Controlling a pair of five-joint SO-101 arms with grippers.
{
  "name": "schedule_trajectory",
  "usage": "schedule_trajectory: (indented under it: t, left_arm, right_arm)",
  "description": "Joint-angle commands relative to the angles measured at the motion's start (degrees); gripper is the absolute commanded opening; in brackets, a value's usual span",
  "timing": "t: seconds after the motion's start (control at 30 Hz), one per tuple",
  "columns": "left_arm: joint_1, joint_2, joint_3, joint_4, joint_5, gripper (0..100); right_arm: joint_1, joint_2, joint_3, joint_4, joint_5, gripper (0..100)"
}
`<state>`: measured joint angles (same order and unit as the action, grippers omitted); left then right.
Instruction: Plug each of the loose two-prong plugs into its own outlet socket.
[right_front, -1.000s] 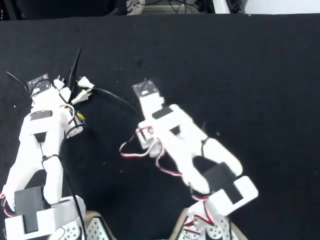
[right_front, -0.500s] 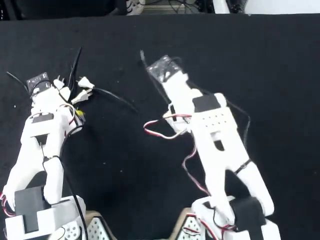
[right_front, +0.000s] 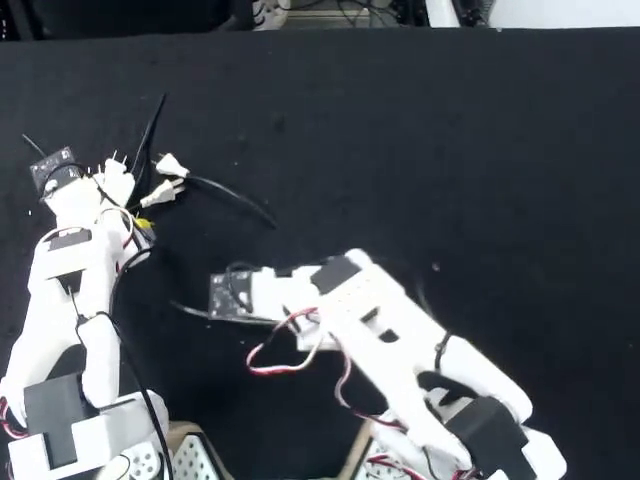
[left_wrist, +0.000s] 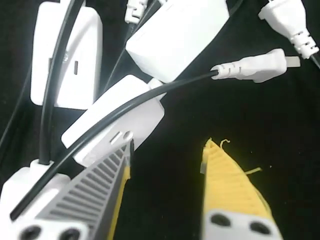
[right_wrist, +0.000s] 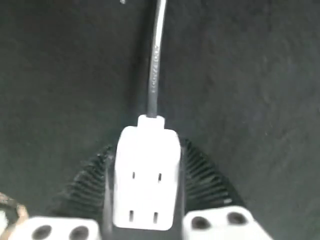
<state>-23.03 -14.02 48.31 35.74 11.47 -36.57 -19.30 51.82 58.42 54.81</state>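
Right wrist view has the right gripper (right_wrist: 145, 160) clamped on a white outlet socket (right_wrist: 146, 195), cord (right_wrist: 154, 60) running straight off its far end. Meanwhile the left gripper (left_wrist: 167, 147) hangs open just beside the loose plugs (left_wrist: 255, 67), so it's way nearer them.

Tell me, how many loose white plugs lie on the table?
2. The farther plug and the nearer plug lie side by side on the table, beside the left gripper. Cables may hide others.
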Motion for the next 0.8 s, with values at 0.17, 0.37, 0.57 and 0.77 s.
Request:
schedule_trajectory:
  t: [0.17,0.37,0.57,0.77]
  left_arm:
    - [-1.54,-0.18,-0.92,-0.53,0.44,24]
    - [-1.45,-0.18,-0.92,-0.53,0.35,24]
    - [-1.36,-0.18,-0.92,-0.62,0.35,24]
    - [-1.36,-0.09,-0.92,-0.62,0.35,24]
  right_arm:
    - [-0.97,-2.59,-1.54,-0.35,-4.66,34.3]
    - [6.15,-2.59,-6.64,8.97,-4.57,31.5]
    - [13.01,-2.59,0.75,-0.35,-5.63,31.5]
    - [13.1,-2.51,8.75,-15.65,-15.74,31.5]
